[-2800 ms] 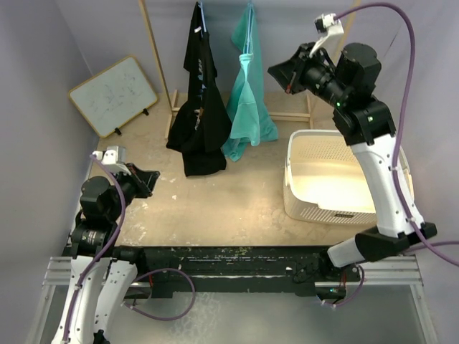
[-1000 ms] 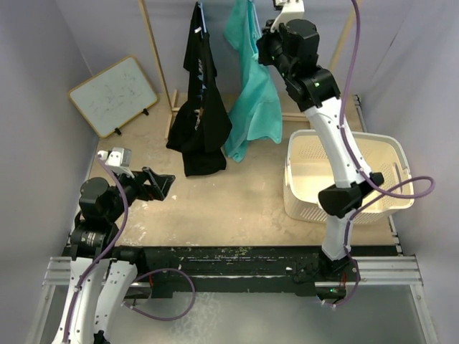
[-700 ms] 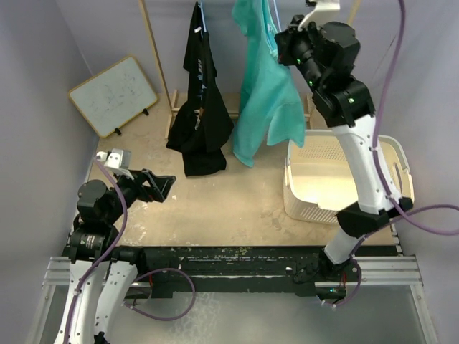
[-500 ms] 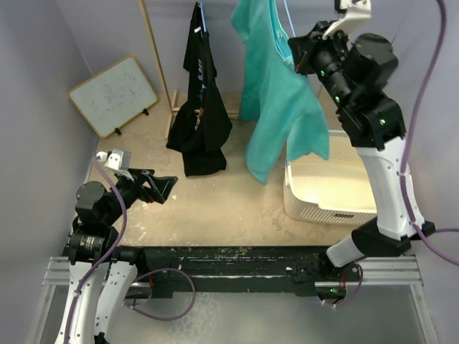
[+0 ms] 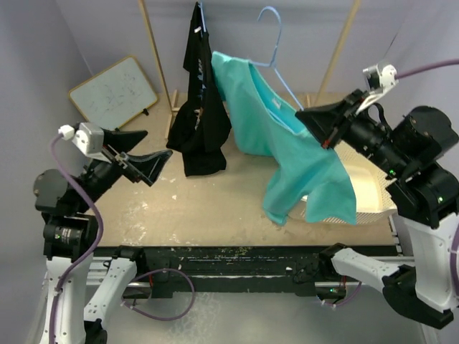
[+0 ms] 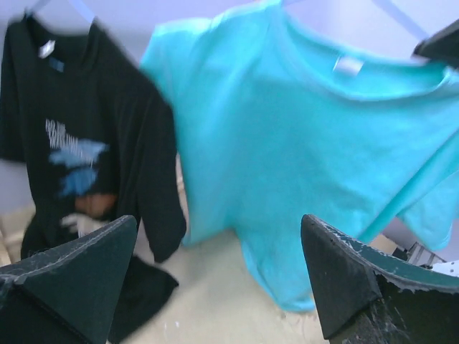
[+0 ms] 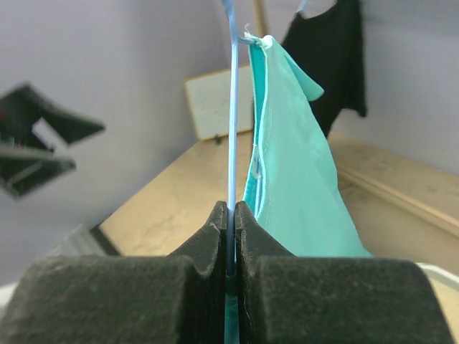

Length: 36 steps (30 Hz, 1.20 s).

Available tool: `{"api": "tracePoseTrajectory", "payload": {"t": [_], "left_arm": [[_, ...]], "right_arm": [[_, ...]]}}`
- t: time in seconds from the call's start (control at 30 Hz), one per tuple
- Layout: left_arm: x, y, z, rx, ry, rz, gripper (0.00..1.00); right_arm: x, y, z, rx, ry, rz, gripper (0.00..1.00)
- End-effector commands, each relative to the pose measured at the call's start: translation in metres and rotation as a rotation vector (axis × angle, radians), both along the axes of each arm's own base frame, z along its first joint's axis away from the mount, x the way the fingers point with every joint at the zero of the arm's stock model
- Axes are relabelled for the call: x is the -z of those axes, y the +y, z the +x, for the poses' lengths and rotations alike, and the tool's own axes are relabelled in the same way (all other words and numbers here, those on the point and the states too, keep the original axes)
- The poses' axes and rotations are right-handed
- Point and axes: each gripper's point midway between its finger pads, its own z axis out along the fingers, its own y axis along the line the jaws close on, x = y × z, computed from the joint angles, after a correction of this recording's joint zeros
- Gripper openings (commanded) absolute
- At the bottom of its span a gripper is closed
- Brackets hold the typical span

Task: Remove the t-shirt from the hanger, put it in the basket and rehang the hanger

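On the worktop (image 5: 215,208), the wooden rack (image 5: 154,54) at 12 o'clock now carries only the black t-shirt (image 5: 201,122). The teal t-shirt (image 5: 280,140), which hung beside it a moment ago, has been lifted off the rail and swung out toward 3 o'clock. It now hangs in the air over the middle of the worktop, its lower hem draped in front of the white basket (image 5: 373,193) at 4 o'clock. The garment is still threaded on the blue hanger (image 7: 231,107), whose hook stands free of the rail. The right gripper (image 7: 231,211) has drawn back toward its own base, with its jaws pressed together on the hanger wire just beside the collar. The left gripper (image 5: 154,145) has risen from its low rest at 8 o'clock and points toward the shirt, jaws spread wide and holding nothing, well apart from the cloth. By this reading, the hanger is unhooked but the shirt is not yet stripped from it. The open gripper would need to take the fabric and pull it clear.
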Motion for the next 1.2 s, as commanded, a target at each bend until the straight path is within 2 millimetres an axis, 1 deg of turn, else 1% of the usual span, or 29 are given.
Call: {"api": "tracePoseTrajectory", "payload": {"t": [0.0, 0.07, 0.13, 0.17, 0.23, 0.3, 0.37, 0.4, 0.43, 0.53, 0.67, 0.83, 0.93, 1.0, 1.07, 1.17], "left_arm": [[-0.081, -0.010, -0.042, 0.097, -0.275, 0.037, 0.99], [-0.101, -0.013, -0.059, 0.129, -0.351, 0.047, 0.99], [-0.118, -0.018, -0.075, 0.181, -0.413, 0.060, 0.99], [-0.123, -0.021, -0.082, 0.212, -0.436, 0.062, 0.99], [-0.129, -0.028, -0.092, 0.280, -0.468, 0.062, 0.99], [-0.133, -0.030, -0.091, 0.306, -0.489, 0.060, 0.99], [-0.136, -0.032, -0.085, 0.313, -0.496, 0.072, 0.99], [-0.135, -0.034, -0.081, 0.327, -0.495, 0.085, 0.99], [-0.132, -0.036, -0.075, 0.347, -0.488, 0.098, 0.99], [-0.124, -0.042, -0.061, 0.392, -0.466, 0.130, 0.99], [-0.108, -0.046, -0.046, 0.427, -0.442, 0.150, 0.99], [-0.081, -0.053, -0.024, 0.497, -0.350, 0.159, 0.99], [-0.065, -0.056, -0.009, 0.518, -0.288, 0.153, 0.96], [-0.054, -0.058, -0.003, 0.540, -0.251, 0.147, 0.94], [-0.047, -0.059, 0.002, 0.554, -0.224, 0.136, 0.91], [-0.042, -0.060, 0.007, 0.564, -0.219, 0.115, 0.88]], "right_arm": [[-0.005, 0.016, -0.057, -0.244, -0.025, 0.031, 0.00], [-0.003, 0.019, -0.078, -0.330, -0.026, 0.029, 0.00], [0.001, 0.024, -0.094, -0.410, -0.020, 0.023, 0.00], [0.002, 0.026, -0.098, -0.439, -0.015, 0.025, 0.00], [0.006, 0.032, -0.098, -0.477, -0.002, 0.023, 0.00], [0.008, 0.041, -0.098, -0.534, 0.010, 0.030, 0.00], [0.006, 0.050, -0.099, -0.606, 0.002, 0.040, 0.00], [0.006, 0.054, -0.095, -0.618, 0.008, 0.042, 0.00], [0.007, 0.055, -0.092, -0.614, 0.009, 0.041, 0.00], [0.018, 0.064, -0.075, -0.619, 0.041, 0.021, 0.00], [0.028, 0.074, -0.066, -0.664, 0.049, 0.000, 0.00], [0.038, 0.082, -0.063, -0.722, 0.046, -0.023, 0.00], [0.041, 0.084, -0.061, -0.738, 0.041, -0.028, 0.00], [0.041, 0.085, -0.060, -0.743, 0.034, -0.029, 0.00], [0.040, 0.086, -0.060, -0.750, 0.027, -0.027, 0.00], [0.041, 0.088, -0.057, -0.756, 0.029, -0.021, 0.00]]}}
